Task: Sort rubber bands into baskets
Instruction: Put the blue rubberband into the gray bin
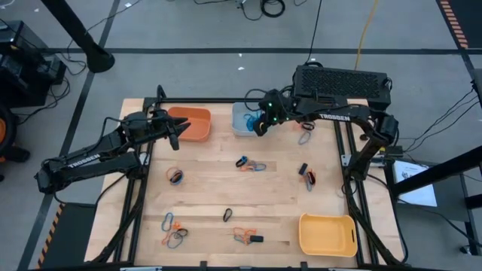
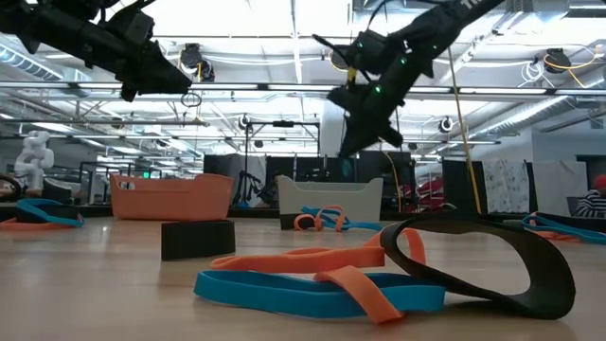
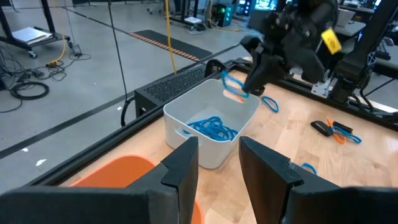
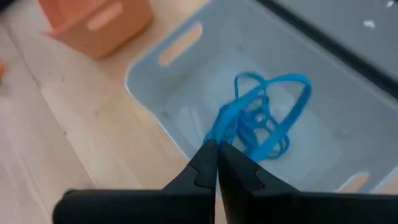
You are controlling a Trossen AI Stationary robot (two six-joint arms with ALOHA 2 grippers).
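Blue rubber band (image 4: 249, 112) hangs pinched in the right gripper (image 4: 216, 163), whose fingers are pressed tight together on it, over the pale blue-grey basket (image 1: 242, 120) at the far middle of the bench (image 1: 271, 192). More blue bands (image 3: 212, 127) lie piled inside that basket. In the left wrist view the right gripper (image 3: 249, 81) sits above the basket's far rim with a blue loop dangling from it. Orange basket (image 1: 193, 123) stands just left of the blue-grey one, apart from it. Left gripper (image 1: 175, 132) hovers at the orange basket's near-left edge, fingers (image 3: 184, 163) parted a moderate gap with nothing between them. Yellow basket (image 1: 327, 234) sits at the near right corner, well apart from the other two. Loose bands are scattered on the bench: a blue-orange cluster (image 1: 251, 164) at centre, an orange-black pair (image 1: 175, 176) left of centre, a black and orange pair (image 1: 306, 174) right of centre, a single black loop (image 1: 227, 214) nearer, blue and orange ones with a black loop (image 1: 173, 229) at near left, an orange tangle (image 1: 242, 235) at near centre, and a loop (image 1: 305, 138) near the right arm. Low view shows blue, orange and black bands (image 2: 379, 275) close to the lens with a small black block (image 2: 197, 239) behind them.
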